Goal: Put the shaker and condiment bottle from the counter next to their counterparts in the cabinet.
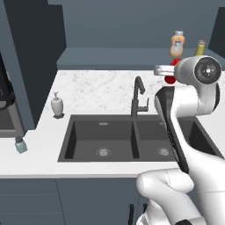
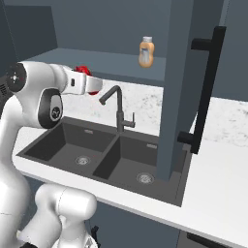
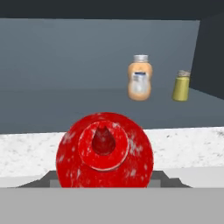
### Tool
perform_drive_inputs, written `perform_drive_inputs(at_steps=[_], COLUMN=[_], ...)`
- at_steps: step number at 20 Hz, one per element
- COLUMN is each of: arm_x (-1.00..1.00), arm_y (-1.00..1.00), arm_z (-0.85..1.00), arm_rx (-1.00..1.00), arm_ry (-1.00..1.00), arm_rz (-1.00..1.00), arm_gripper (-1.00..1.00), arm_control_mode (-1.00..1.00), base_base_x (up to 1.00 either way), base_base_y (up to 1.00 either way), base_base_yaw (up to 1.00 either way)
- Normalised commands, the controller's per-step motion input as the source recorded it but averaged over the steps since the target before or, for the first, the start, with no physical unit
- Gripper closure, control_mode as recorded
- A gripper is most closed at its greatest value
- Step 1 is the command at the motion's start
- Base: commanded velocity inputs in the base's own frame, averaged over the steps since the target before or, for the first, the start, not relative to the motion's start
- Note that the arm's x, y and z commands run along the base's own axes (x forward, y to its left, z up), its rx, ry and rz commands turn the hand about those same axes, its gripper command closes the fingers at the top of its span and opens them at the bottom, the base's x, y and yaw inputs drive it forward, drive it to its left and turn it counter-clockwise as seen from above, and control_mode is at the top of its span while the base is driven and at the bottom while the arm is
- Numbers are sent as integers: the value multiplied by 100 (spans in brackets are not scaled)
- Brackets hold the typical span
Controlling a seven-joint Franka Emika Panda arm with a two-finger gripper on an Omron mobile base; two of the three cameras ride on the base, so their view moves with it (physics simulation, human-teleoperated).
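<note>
Red condiment bottle (image 3: 104, 151) is held by the gripper (image 1: 172, 72) above the counter (image 1: 101, 88), in front of the open cabinet (image 1: 132, 57).

The bottle is grasped between the fingers and its nozzle is pointed toward the hand camera. On the cabinet shelf, at the far right, the peach-orange bottle (image 3: 140, 78) and the yellow-olive shaker (image 3: 181, 86) are seen near each other. The pale blue-green shaker (image 1: 20, 145) is placed at the near left edge of the counter, left of the sink (image 1: 103, 138), and a white soap dispenser (image 1: 57, 105) is farther back.
</note>
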Motion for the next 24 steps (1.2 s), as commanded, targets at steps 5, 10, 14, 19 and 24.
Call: perform_drive_inputs(at_steps=[5, 10, 14, 19, 24], arm_x=[0, 0, 17, 32, 40], arm_y=[0, 0, 0, -9, -20], arm_z=[44, 32, 0, -2, -4], arm_rx=[0, -4, -11, -5, 1], arm_ry=[-2, -9, -13, -4, 5], arm_rz=[0, 0, 0, 0, 0], arm_gripper=[100, 100, 100, 100, 100], arm_control_mode=[-100, -100, -100, -100, -100], base_base_x=[0, 0, 0, 0, 0], base_base_y=[0, 0, 0, 0, 0], base_base_yaw=[0, 0, 0, 0, 0])
